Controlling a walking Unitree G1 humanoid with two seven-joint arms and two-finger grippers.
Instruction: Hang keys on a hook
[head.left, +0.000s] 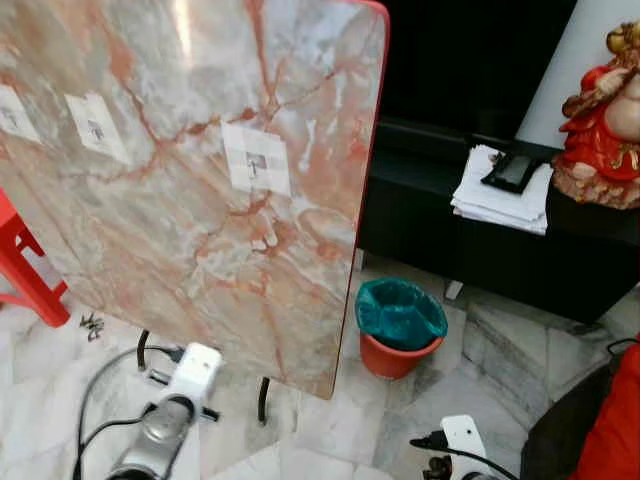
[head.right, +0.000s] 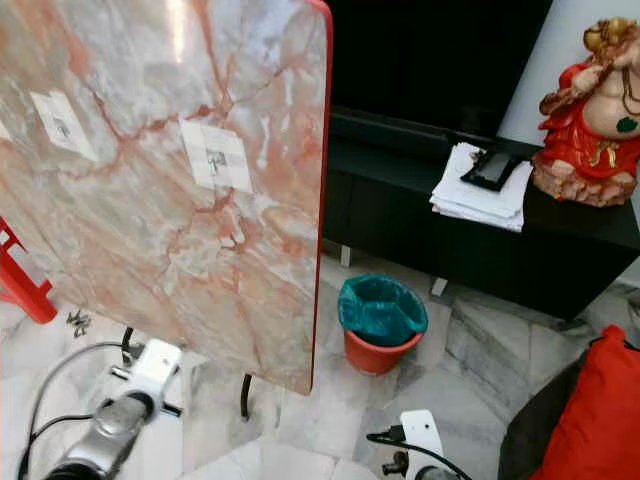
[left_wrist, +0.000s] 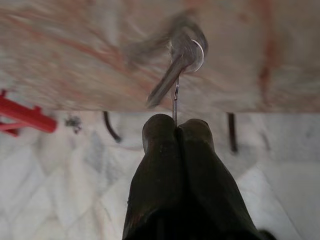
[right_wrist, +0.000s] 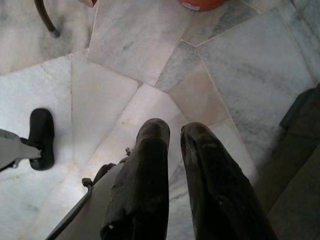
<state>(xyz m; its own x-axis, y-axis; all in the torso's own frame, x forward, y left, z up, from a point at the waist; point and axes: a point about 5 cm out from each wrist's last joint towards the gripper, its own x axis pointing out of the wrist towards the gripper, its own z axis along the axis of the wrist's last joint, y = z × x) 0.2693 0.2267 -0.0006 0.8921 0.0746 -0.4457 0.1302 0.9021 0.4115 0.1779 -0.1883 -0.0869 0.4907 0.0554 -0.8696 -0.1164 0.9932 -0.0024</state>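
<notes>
The left arm (head.left: 165, 425) reached up from the bottom of the head views toward the lower edge of a tilted marble slab (head.left: 180, 190). In its wrist view the left gripper (left_wrist: 175, 131) had its jaws clenched on a thin wire ring, and the keys (left_wrist: 175, 60) hung from that ring just past the fingertips (left_wrist: 159, 135), blurred, in front of the marble. So the keys were in the left gripper, close to the slab's lower edge.

The right arm (head.left: 455, 450) hung idle low on the right. The right gripper (right_wrist: 172, 135) pointed at the marble floor (right_wrist: 140, 45), its jaws slightly apart and holding nothing.

The slab stood steeply tilted, pink and grey with a red rim, on thin dark legs (head.left: 263, 398). Pale square tags were stuck to its face: one near the middle (head.left: 256, 158) bore a small dark fitting that may have been a hook, though it was too small to tell, and another lay further left (head.left: 96, 126). A small dark cluster (head.left: 92, 325) lay on the floor near a red frame (head.left: 30, 270) at the left.

Right of the slab stood a red bin (head.left: 398, 327) with a teal liner. Behind it ran a low black desk (head.left: 470, 250) carrying a stack of white papers (head.left: 500, 195) with a dark object on top. A red and gold figurine (head.left: 603, 120) sat at the desk's right end. A red cushion (head.right: 600, 410) showed at the lower right.
</notes>
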